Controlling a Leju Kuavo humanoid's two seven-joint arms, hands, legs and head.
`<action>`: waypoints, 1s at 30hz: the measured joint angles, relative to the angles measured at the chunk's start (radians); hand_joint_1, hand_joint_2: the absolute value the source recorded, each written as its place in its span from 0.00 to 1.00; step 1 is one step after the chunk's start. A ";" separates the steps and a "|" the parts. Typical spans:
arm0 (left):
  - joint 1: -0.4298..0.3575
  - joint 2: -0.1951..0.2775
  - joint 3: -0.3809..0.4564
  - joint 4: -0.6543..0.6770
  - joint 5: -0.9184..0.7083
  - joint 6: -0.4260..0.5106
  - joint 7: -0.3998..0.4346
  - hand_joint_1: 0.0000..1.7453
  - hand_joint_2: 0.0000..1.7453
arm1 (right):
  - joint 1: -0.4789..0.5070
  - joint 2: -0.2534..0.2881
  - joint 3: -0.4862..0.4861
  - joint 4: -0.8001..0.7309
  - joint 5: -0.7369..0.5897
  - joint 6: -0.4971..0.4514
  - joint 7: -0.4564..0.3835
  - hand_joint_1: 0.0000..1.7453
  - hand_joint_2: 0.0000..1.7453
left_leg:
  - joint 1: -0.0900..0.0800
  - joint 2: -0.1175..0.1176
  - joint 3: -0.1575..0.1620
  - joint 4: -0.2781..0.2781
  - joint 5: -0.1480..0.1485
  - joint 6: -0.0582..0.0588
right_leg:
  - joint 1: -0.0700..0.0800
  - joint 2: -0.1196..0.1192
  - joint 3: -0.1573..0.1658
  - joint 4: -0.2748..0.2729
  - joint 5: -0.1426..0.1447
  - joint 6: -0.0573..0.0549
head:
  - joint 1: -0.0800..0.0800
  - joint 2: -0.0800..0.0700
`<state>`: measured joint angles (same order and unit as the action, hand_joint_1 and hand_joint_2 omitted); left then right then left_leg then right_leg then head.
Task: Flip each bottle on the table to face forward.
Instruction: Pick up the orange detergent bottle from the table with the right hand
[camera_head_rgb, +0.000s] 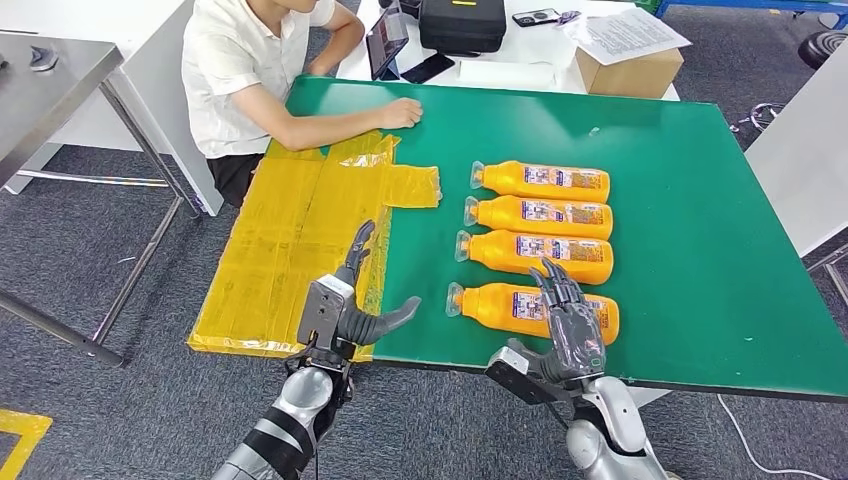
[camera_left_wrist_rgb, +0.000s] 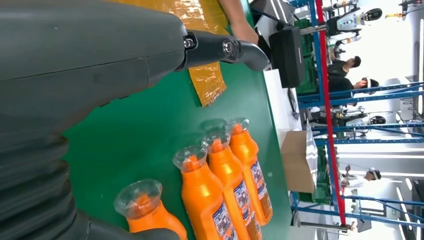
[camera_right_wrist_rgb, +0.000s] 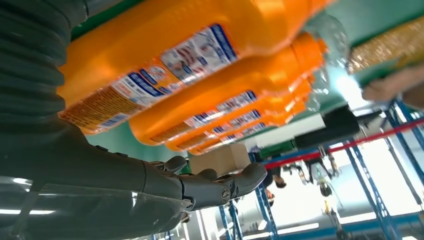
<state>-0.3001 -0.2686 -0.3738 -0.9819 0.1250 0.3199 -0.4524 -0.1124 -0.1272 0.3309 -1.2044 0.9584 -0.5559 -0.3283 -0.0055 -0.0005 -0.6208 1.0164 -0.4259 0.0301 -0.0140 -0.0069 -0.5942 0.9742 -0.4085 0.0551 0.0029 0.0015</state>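
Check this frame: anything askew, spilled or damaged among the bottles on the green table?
No spill or damage shows. Four orange bottles lie in a neat column on the green table; the nearest bottle sits slightly offset toward the robot's left. The right hand hovers over it.

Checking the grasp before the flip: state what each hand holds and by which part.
Neither holds anything. The left hand hangs open near the table edge. The right hand hovers open over the labelled end of the nearest orange plastic bottle, fingers spread, not closed around it.

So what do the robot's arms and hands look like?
Both arms are shiny silver, the left one with black bands. The left hand and right hand are dark grey, with long, thin, dark fingers and a thick grey thumb. Each thumb's base has a grey ribbed cover.
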 joint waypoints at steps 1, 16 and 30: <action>0.003 0.000 -0.002 -0.007 -0.003 -0.003 0.002 0.00 1.00 | 0.002 -0.013 0.006 -0.005 0.018 0.014 0.015 0.00 1.00 | 0.000 0.000 0.000 0.000 0.000 0.000 | 0.000 0.000 0.000 0.000 0.000 0.000 | 0.000 0.000; 0.023 -0.005 -0.007 -0.064 -0.033 -0.017 0.018 0.00 1.00 | -0.053 -0.129 0.057 0.019 0.201 0.107 0.175 0.00 1.00 | 0.000 0.000 0.000 0.000 0.000 0.000 | 0.000 0.000 0.000 0.000 0.000 0.000 | 0.000 0.000; 0.030 -0.011 -0.017 -0.076 -0.029 -0.027 0.025 0.00 1.00 | -0.174 -0.131 0.074 0.222 0.153 0.175 0.209 0.00 1.00 | 0.000 0.000 0.000 0.000 0.000 0.000 | 0.000 0.000 0.000 0.000 0.000 0.000 | 0.000 0.000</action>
<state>-0.2697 -0.2796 -0.3906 -1.0580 0.0965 0.2928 -0.4275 -0.2865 -0.2586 0.4051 -0.9828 1.1109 -0.3811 -0.1197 -0.0056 -0.0006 -0.6209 1.0165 -0.4257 0.0301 -0.0141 -0.0071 -0.5939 0.9743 -0.4084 0.0553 0.0029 0.0015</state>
